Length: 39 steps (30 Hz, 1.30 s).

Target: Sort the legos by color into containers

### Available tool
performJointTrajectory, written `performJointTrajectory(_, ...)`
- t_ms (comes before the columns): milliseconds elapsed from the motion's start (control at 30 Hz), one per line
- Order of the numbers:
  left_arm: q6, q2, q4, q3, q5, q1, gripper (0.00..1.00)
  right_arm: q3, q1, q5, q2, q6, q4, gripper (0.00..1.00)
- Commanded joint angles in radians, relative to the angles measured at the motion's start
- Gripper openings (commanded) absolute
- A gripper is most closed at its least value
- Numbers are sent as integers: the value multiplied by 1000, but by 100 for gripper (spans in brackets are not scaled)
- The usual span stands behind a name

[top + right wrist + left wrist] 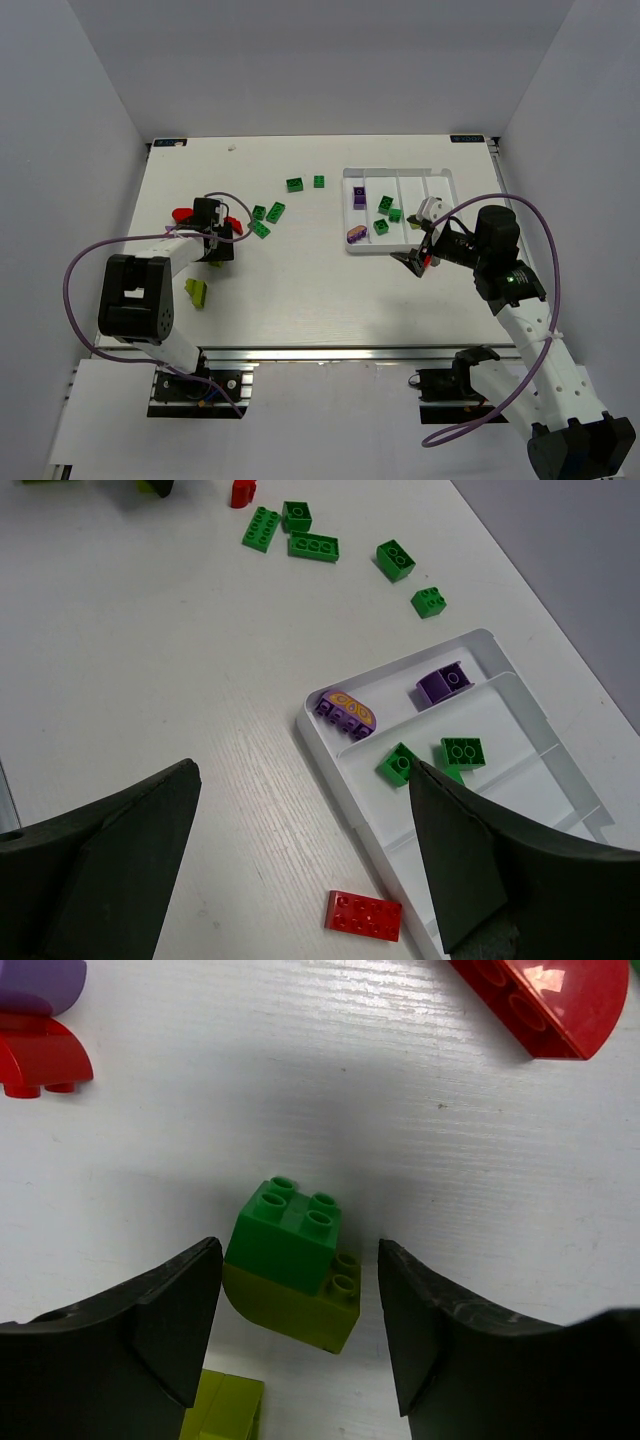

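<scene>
My left gripper (300,1250) is open, low over the table. Its fingers stand either side of a green lego stacked on a yellow-green lego (295,1270) without touching it. In the top view this gripper (215,246) is at the left. My right gripper (302,780) is open and empty, above the near edge of the white tray (356,821). A red lego (363,915) lies flat on the table beside the tray's edge. The tray (400,170) holds two purple legos (442,686) in the first compartment and green legos (462,751) in the second.
Red legos (545,1005) and a purple one (40,982) lie beyond the left fingers, and a loose yellow-green lego (196,291) lies near them. Several green legos (275,211) are scattered mid-table, two more (295,184) farther back.
</scene>
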<state>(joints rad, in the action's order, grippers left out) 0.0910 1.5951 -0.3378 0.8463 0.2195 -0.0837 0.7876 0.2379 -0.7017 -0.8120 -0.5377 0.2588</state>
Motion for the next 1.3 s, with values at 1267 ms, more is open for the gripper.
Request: performJointTrajectory(1267, 55, -75, 10, -44, -75, 7, 62, -8, 6, 1, -6, 10, -39, 89)
